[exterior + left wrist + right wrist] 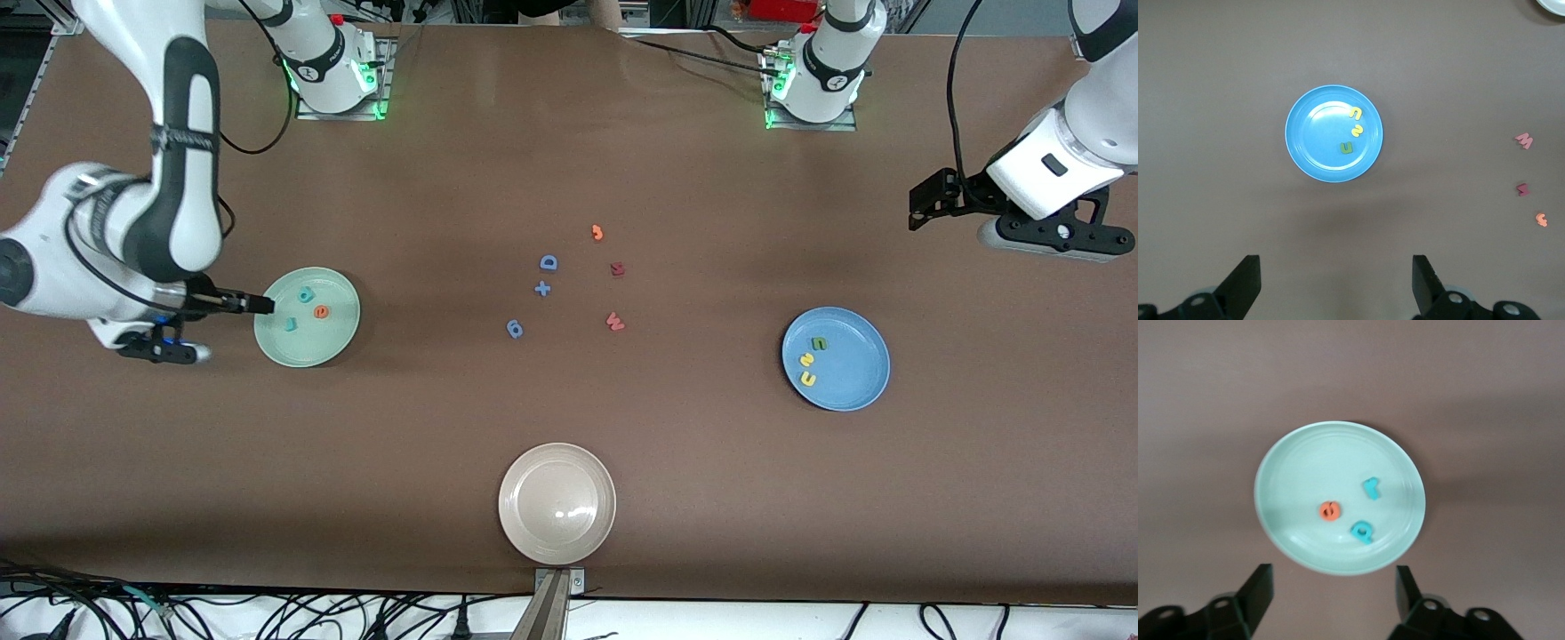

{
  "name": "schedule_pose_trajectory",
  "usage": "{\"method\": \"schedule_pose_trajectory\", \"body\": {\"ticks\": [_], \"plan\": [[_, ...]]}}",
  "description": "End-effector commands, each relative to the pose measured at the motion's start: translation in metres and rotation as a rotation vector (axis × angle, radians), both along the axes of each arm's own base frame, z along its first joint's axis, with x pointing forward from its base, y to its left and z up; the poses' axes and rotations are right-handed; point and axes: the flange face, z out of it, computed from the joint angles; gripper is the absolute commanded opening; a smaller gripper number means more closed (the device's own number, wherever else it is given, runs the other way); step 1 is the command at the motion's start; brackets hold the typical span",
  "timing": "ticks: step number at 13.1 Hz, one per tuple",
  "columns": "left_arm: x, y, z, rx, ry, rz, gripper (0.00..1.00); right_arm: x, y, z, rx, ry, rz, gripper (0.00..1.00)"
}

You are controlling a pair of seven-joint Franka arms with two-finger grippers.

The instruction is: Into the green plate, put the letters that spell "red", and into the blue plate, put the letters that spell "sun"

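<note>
Both arms are glossy white, rounded shells with black bands at the joints. The right arm (182, 160) carries a long black panel along its forearm and thin black cables looped beside it; the left arm (1067, 160) trails a black cable from above. Each cylindrical white base (333, 62) sits on a grey metal plate with green lights glowing at its foot and a small black mark on the collar. Each tool has matte black wedge-shaped fingers (1258, 593) on a black body with round screw holes (1197, 301).
</note>
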Motion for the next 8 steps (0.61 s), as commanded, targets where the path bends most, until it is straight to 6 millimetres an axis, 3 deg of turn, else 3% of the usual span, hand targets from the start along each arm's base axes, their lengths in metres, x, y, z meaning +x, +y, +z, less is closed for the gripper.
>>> {"method": "schedule_pose_trajectory", "body": {"ticks": [1, 3, 4, 6, 8], "plan": [[-0.001, 0.001, 0.004, -0.019, 0.004, -0.016, 1.00, -0.005, 0.013, 0.074, -0.019, -0.019, 0.011, 0.99], [-0.001, 0.001, 0.004, -0.019, 0.004, -0.016, 1.00, -0.010, 0.022, 0.129, -0.029, -0.033, 0.023, 0.99], [-0.001, 0.001, 0.004, -0.019, 0.004, -0.016, 1.00, -0.014, 0.023, 0.148, -0.022, -0.027, 0.022, 0.99], [-0.001, 0.001, 0.004, -0.019, 0.004, -0.016, 1.00, -0.014, 0.026, 0.174, -0.024, -0.042, 0.012, 0.99], [-0.001, 0.001, 0.004, -0.019, 0.004, -0.016, 1.00, -0.012, 0.029, 0.187, -0.028, -0.067, 0.020, 0.99]]}}
